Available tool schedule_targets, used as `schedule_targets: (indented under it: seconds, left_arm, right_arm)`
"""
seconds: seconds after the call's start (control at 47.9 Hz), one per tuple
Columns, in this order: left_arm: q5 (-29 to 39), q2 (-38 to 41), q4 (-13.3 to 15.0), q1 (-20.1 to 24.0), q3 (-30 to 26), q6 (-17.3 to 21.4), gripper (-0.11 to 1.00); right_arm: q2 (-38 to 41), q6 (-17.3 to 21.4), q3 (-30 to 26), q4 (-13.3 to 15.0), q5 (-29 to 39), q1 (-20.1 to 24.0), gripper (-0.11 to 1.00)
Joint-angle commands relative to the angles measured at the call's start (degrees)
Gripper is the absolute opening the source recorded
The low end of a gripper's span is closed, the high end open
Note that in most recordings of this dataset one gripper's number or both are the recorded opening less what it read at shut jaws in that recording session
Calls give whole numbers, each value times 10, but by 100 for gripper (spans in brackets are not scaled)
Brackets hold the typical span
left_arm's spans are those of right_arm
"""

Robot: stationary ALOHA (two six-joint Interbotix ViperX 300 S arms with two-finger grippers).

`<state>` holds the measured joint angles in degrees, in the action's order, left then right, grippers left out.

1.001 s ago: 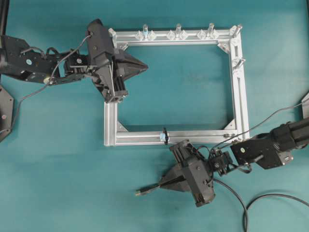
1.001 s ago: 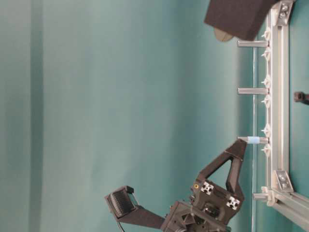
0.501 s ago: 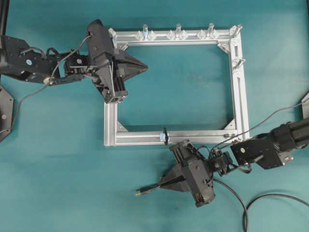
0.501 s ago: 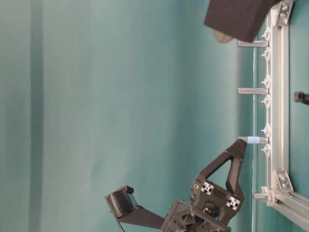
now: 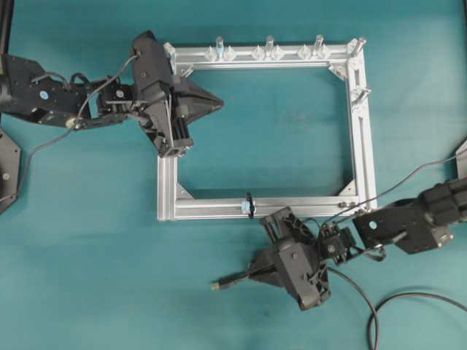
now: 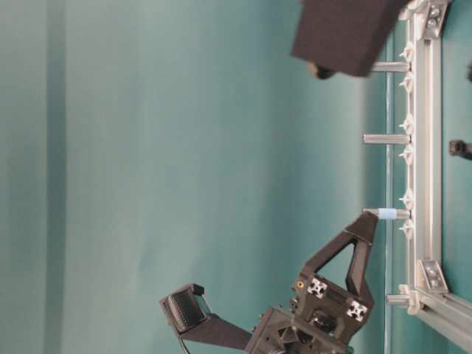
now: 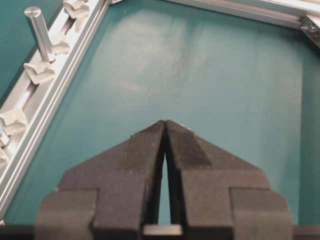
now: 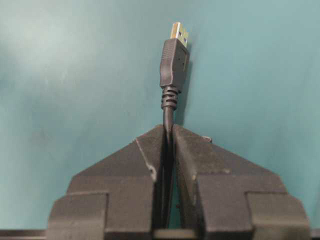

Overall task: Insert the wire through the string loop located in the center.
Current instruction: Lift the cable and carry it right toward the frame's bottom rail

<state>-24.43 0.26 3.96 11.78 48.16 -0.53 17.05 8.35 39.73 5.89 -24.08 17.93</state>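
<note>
My right gripper (image 5: 248, 275) is shut on the wire (image 8: 168, 117), just below the silver frame's front bar. The wire's dark plug (image 5: 219, 284) with its metallic tip (image 8: 179, 31) sticks out past the fingertips, pointing left over the teal table. The string loop (image 5: 249, 205) is a small black tie with a pale tag round the middle of that front bar, above and slightly right of the plug. My left gripper (image 5: 221, 102) is shut with nothing in it and hovers over the frame's upper left corner. In its wrist view the left gripper (image 7: 165, 122) shows tips touching above bare table.
The rectangular aluminium frame (image 5: 363, 131) lies flat, with upright silver pegs (image 5: 269, 45) along its far bar and right bar. One peg (image 6: 387, 214) carries blue tape. A black cable (image 5: 408, 297) curves over the table at the lower right.
My right gripper, still holding the wire, has shifted slightly right and turned, and the plug moved with it. In the table-level view its dark bulk moved left. The left arm has not moved.
</note>
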Motion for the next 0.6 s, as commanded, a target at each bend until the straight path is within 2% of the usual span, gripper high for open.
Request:
schedule_targets:
  seconds: [0.0, 0.584]
  left_arm:
    - [-2, -15, -2, -3, -4, -4, 0]
    - [-2, -21, -2, -10, 5, -4, 0]
  right_arm:
    - [-39, 2, -4, 2, 11, 1, 7]
    - [-133, 2, 7, 1, 83, 2, 7]
